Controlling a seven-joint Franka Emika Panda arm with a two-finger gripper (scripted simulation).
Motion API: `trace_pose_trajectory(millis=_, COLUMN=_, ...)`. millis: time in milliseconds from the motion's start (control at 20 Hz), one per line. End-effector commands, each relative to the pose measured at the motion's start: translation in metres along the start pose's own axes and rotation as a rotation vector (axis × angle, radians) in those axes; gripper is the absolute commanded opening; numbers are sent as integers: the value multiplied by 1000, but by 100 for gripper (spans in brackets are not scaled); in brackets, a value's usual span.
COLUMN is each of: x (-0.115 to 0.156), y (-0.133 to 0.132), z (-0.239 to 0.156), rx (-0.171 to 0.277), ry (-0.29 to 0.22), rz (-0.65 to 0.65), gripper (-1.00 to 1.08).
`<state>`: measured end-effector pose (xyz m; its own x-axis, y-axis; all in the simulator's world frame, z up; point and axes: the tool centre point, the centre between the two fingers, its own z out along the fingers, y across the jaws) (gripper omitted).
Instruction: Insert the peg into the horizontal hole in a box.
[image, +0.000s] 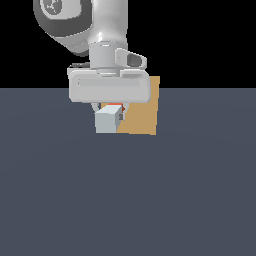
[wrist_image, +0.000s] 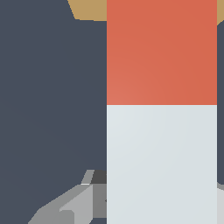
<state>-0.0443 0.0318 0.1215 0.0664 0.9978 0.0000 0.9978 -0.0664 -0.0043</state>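
Peg (image: 108, 120) comes first from the exterior view's left, its pale end facing the camera, clamped in the gripper (image: 109, 107) above the dark floor (image: 125, 200). Just to its right and behind stands the tan box (image: 142, 115). Red end (wrist_image: 162, 52) points toward that box, though the hole seems hidden.

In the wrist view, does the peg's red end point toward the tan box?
Yes. The peg runs with its red end toward the box, its pale part back at the hand.
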Motion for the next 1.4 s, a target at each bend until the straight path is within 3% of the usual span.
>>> trace_pose_trajectory(millis=0, x=7, y=-2, z=-6, rx=-4, ry=0, rz=26, gripper=-100)
trace_pose_trajectory(millis=1350, x=30, y=-4, z=-12, rx=-4, ry=1, rz=65, gripper=-100)
